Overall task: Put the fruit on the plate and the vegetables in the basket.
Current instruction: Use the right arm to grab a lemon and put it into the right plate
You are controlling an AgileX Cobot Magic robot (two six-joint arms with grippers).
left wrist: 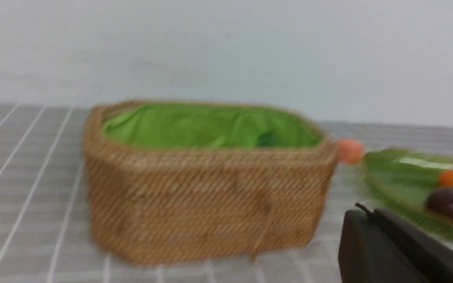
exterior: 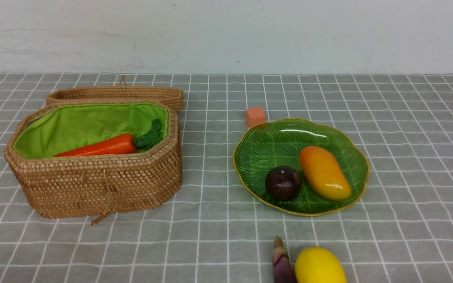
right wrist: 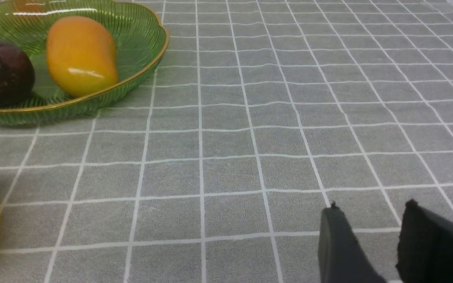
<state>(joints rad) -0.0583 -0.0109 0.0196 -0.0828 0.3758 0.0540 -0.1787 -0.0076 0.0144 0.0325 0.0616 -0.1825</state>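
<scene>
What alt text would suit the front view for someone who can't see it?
A wicker basket holding a carrot sits left of a green plate with mango and plum; lemon and eggplant lie nearer, on the cloth.

You've got the basket open on the left with the carrot lying inside, the plate on the right holding the plum and mango, the cube just behind its rim, and the lemon and eggplant side by side at the near edge, partly cropped.
</scene>
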